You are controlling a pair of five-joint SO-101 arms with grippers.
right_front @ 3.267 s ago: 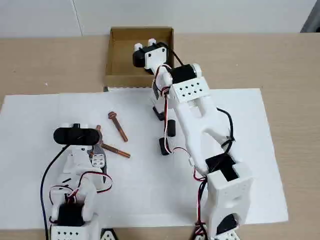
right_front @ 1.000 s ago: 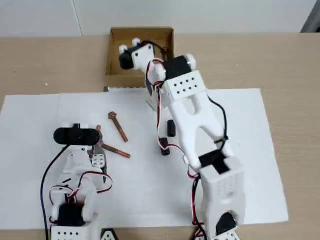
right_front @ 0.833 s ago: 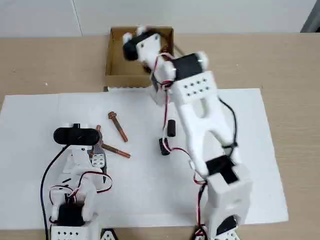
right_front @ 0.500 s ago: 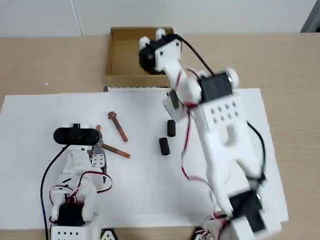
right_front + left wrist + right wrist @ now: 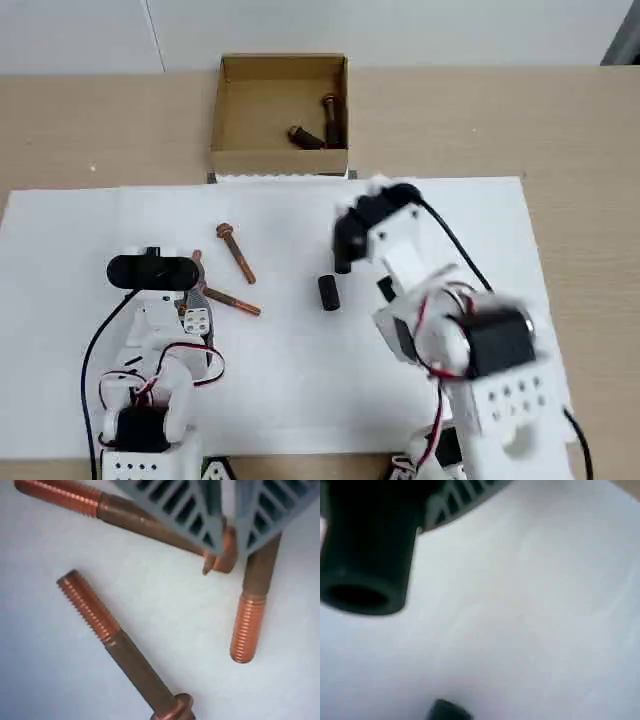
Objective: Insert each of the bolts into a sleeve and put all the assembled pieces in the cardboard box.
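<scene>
The cardboard box [image 5: 280, 100] at the table's far edge holds two assembled pieces [image 5: 305, 138] [image 5: 330, 115]. Two black sleeves lie on the white paper: one [image 5: 328, 292] in the open, the other [image 5: 343, 262] partly under my right gripper [image 5: 350, 235]; a third is held in my right gripper, and seen close up in the right wrist view [image 5: 367, 555]. Three copper bolts lie at the left [image 5: 237, 252] [image 5: 232, 300] [image 5: 197, 260]. My left gripper [image 5: 227, 535] hovers shut over them, its tips just above one bolt's head [image 5: 222, 560], holding nothing.
A white paper sheet [image 5: 100, 220] covers most of the wooden table [image 5: 500, 120]. Another sleeve's end [image 5: 447, 711] shows at the right wrist view's edge. Open paper lies in front of the sleeves, between the two arm bases.
My right arm has drawn back from over the cardboard box to above the sleeves at mid-paper, uncovering the two pieces in the box. The left arm and the bolts have not moved.
</scene>
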